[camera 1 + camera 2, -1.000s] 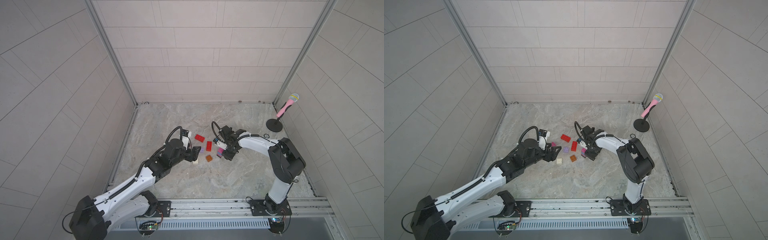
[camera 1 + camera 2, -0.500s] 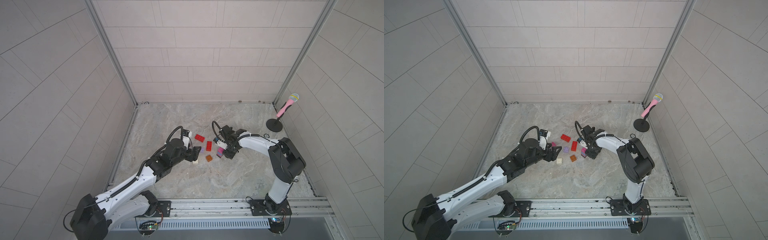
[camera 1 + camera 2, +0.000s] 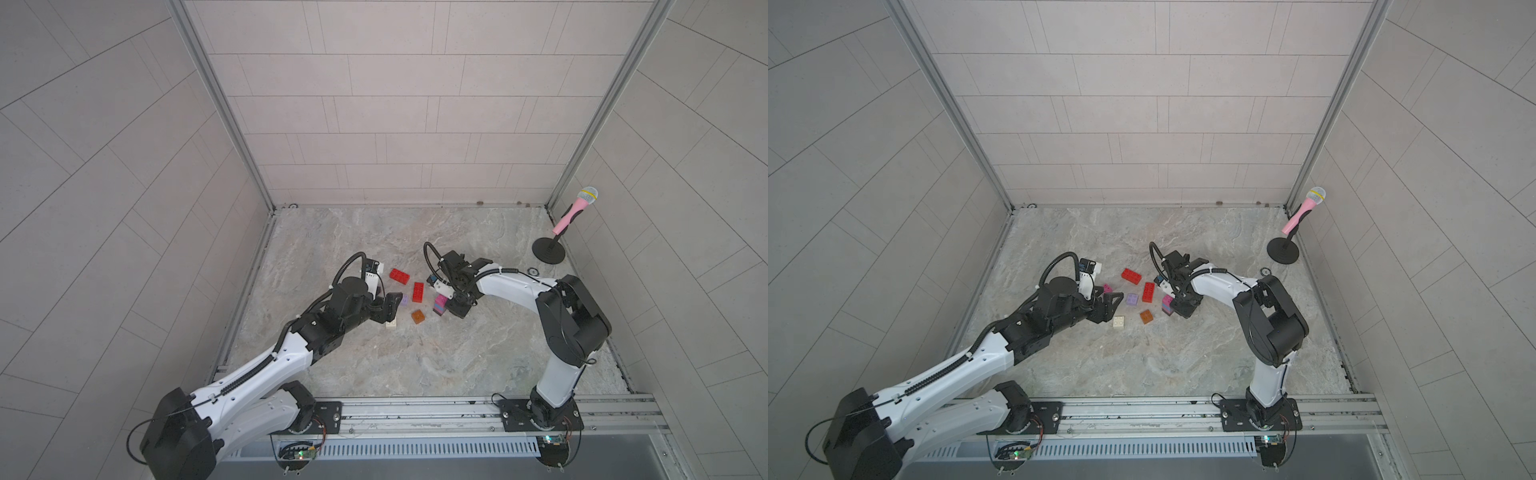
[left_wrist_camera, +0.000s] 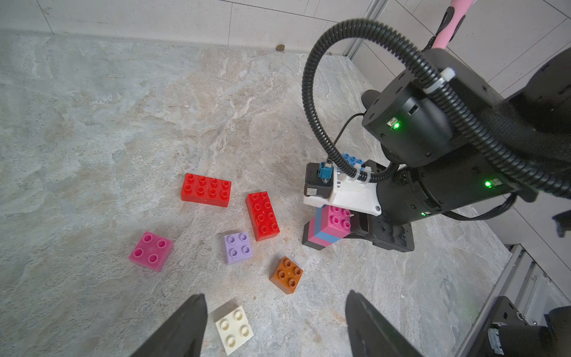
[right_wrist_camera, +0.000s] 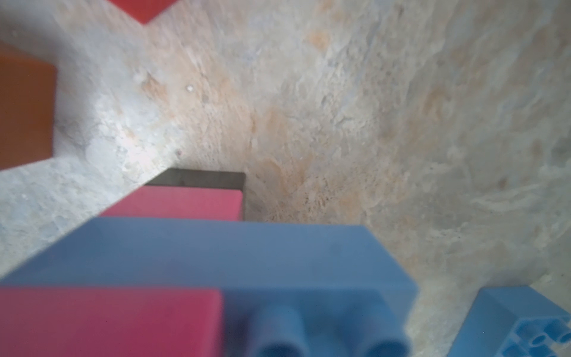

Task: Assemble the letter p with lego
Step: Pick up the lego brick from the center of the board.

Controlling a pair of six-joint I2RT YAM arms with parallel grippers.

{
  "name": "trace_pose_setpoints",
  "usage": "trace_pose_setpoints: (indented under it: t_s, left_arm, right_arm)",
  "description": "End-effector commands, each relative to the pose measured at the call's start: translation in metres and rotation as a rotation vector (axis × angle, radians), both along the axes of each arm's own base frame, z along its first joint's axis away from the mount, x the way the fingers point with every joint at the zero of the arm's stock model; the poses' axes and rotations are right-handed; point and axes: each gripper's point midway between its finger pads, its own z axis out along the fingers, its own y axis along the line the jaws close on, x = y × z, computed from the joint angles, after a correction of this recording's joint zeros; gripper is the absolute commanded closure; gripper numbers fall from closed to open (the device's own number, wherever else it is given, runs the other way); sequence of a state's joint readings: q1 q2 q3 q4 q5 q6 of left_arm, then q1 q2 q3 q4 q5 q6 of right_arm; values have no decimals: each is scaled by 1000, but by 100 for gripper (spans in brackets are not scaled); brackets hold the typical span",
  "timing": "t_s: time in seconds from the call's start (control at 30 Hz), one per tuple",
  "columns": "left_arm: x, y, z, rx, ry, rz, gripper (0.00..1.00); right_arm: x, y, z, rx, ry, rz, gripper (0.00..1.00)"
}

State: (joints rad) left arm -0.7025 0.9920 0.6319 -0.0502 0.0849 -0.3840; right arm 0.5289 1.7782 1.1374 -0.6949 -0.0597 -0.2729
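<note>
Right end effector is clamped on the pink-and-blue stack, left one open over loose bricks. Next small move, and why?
Probably lower the left end effector onto the cream brick and close: it lies loose, studs up, between the open jaws. The right end effector is shut on the stack, whose top studs are free, so it can brace it.

A red oblong plastic brick is noted flat between a lilac square brick and a pink-blue-black brick stack, which is gripped by the right gripper.
</note>
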Motion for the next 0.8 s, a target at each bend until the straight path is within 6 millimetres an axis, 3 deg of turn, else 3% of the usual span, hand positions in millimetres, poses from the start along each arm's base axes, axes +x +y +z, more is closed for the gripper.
trace_pose_setpoints:
  t_s: [0.0, 0.13, 0.3, 0.4, 0.6, 0.77]
  left_arm:
    - [6, 0, 13, -5, -39, 9, 23]
    - [10, -2, 19, -8, -41, 15, 32]
    - [15, -15, 22, -25, -12, -10, 70]
    - [16, -29, 20, -47, 19, -56, 98]
    - [16, -72, 6, -99, 121, -165, 100]
    - [10, -120, -22, -80, 277, -290, 100]
  right_arm:
    - [2, 0, 15, 28, -38, -17, 80]
    - [2, 5, 44, 89, -91, -27, 81]
    - [-5, -6, 72, 69, -124, -61, 81]
    - [-8, -15, 89, 54, -153, -89, 81]
    - [1, -27, 119, 62, -227, -155, 82]
    - [24, -28, 127, 115, -216, -200, 82]
